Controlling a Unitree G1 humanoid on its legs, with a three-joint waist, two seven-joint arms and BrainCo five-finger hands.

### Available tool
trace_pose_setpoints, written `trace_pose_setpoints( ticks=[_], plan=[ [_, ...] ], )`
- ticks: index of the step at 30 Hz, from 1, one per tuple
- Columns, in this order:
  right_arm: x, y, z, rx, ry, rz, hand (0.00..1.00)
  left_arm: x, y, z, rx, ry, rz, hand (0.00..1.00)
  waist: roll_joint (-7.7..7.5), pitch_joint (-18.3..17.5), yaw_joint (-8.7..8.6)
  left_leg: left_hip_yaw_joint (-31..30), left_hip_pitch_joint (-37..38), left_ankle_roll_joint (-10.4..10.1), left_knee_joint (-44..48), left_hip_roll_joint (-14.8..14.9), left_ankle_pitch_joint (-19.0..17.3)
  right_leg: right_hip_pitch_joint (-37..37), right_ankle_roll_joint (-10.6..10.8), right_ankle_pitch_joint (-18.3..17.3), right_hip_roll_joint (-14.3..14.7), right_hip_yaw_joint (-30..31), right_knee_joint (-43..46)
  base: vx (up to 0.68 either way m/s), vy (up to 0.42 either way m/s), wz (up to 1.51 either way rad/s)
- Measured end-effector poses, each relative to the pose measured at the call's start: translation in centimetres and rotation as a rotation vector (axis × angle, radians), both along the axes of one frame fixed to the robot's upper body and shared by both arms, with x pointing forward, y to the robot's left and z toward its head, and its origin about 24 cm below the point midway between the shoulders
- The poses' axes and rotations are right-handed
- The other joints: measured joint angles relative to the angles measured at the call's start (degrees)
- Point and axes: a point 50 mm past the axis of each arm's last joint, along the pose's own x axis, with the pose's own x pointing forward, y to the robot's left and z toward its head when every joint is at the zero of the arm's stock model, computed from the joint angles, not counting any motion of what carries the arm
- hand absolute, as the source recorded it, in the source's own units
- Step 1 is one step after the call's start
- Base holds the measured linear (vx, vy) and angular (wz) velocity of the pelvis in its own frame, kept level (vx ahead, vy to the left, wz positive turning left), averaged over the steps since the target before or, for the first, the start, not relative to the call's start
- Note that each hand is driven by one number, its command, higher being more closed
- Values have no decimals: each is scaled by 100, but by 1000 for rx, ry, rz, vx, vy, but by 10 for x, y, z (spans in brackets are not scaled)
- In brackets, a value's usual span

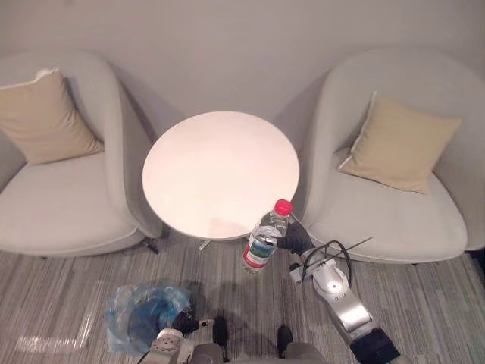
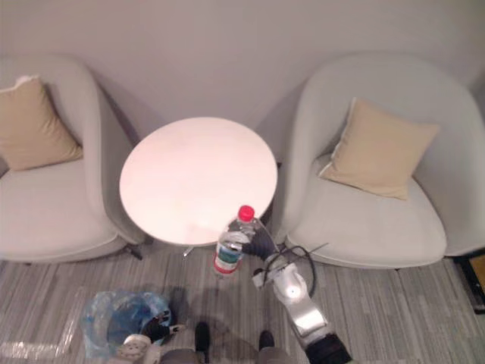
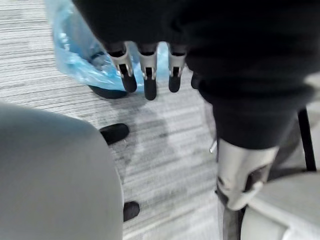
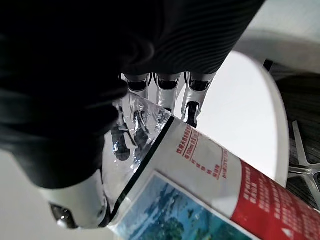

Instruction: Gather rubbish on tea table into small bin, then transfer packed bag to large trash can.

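Fingers (image 4: pixel 192 95) of my right hand (image 1: pixel 297 240) are curled round the water bottle (image 1: pixel 262 244); those of my left hand (image 3: pixel 149 75) hang relaxed, holding nothing. I see two grey armchairs (image 1: pixel 61 197) flanking the round white tea table (image 1: pixel 220 171), each with a tan cushion (image 1: pixel 398 144). On the carpet by my left hand sits the blue-bagged small bin (image 1: pixel 140 315). The bottle is held tilted, red cap (image 1: pixel 283 206) up, just off the table's near edge.

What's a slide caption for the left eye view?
Right hand holds a red-capped water bottle by the near edge of the round table; blue-bagged small bin on the floor.
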Motion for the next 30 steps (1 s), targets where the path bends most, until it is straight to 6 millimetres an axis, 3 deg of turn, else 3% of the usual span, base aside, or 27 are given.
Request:
trace_pose_setpoints(
  ticks=[3,4,6,8,9,11,14,15,16,17,18,19,20,22,23,24,26,27,30],
  plan=[
    [-6,-5,-1,32,7,-45,100,-1,-3,-1,-7,3,-4,0,18,-140,-8,-168,-310,52,267,-35,-94,-259,174,-221,-58,116,533,-62,-13,38],
    [-7,-6,1,49,0,-63,100,-2,-3,-1,-4,10,-1,0,-11,-158,-54,-284,-385,76,319,-44,-80,-414,193,-552,-77,368,1220,-37,-12,57],
    [-9,-3,2,73,-1,-75,100,-4,0,-1,1,11,3,0,-113,-275,-34,-519,-518,-25,493,-90,-11,-434,210,-835,-71,567,1811,-4,-105,73],
    [-6,0,7,90,-24,-71,100,-1,1,0,5,-3,0,0,-166,-499,96,-691,-968,-142,702,-75,66,-416,80,-958,21,640,1187,-84,-218,51],
    [-3,1,11,85,-42,-65,100,0,-2,0,-5,-9,1,0,-86,-523,161,-712,-1144,-174,777,7,91,-374,-33,-922,97,628,913,-111,-156,28],
    [3,1,17,82,-69,-70,100,2,-12,0,-36,-19,10,0,243,-386,206,-927,-1420,-269,989,265,158,-231,-220,-588,381,444,413,-144,-79,20],
    [3,0,16,81,-66,-92,100,2,-15,0,-64,-28,51,0,434,-259,241,-1172,-1480,-363,886,493,237,-142,-388,-430,659,159,229,-243,-123,37],
    [3,-1,15,75,-66,-93,100,2,-16,0,-69,-31,57,0,464,-242,244,-1144,-1470,-348,821,555,215,-139,-410,-405,730,112,231,-184,-131,42],
    [3,-3,15,73,-65,-104,100,1,-17,0,-76,-30,66,0,524,-217,237,-949,-1437,-197,570,625,111,-119,-490,-296,748,-102,182,-154,-126,61],
    [4,-4,13,75,-61,-121,100,2,-18,0,-79,-32,75,0,412,-220,235,-615,-1412,25,435,620,-200,-154,-609,-173,597,-203,34,-226,-80,77],
    [4,-7,13,74,-60,-140,100,6,-17,2,-79,-46,75,0,295,-172,231,-375,-1585,209,744,568,-185,-236,-635,-150,425,-382,0,-164,-24,71],
    [5,-9,12,75,-57,-149,100,9,-17,3,-77,-57,66,0,293,-176,220,-272,-1679,316,1006,515,-119,-244,-626,-131,332,-480,3,-188,-5,86],
    [3,-17,9,75,-45,-190,100,11,-17,4,-73,-64,61,0,249,-139,182,8,-1781,290,1797,353,-155,-247,-590,-54,84,-728,-20,-123,-39,98],
    [-2,-27,3,68,-24,-238,100,6,-18,2,-73,-51,60,0,302,-193,84,424,-1615,192,2660,492,-534,-225,-550,26,-44,-1056,-96,-117,8,92],
    [-4,-30,1,65,-17,-260,100,0,-20,0,-67,-35,44,0,410,-267,43,664,-1352,83,2745,672,-921,-222,-500,121,-61,-1245,-197,-62,117,84],
    [-5,-34,0,62,-17,-280,100,-1,-23,0,-54,-29,14,0,427,-274,33,900,-1104,-44,2513,786,-1071,-235,-430,206,-89,-1396,-281,-57,142,88],
    [-4,-38,1,63,-21,-304,100,0,-26,0,-43,-32,-10,0,493,-318,24,1101,-757,-99,1727,796,-1132,-215,-296,306,-59,-1652,-424,-72,184,96],
    [-4,-38,1,72,-18,-315,100,0,-24,0,-36,-33,-12,0,382,-294,27,1065,-632,-163,1306,682,-1072,-104,-193,381,-59,-1751,-605,-80,196,89],
    [-5,-23,-1,137,-1,-309,100,-5,-14,-1,-10,-24,-4,0,149,-387,84,834,-389,-54,1026,379,-942,306,-66,531,-204,-1738,-975,-26,169,51]
  ],
)
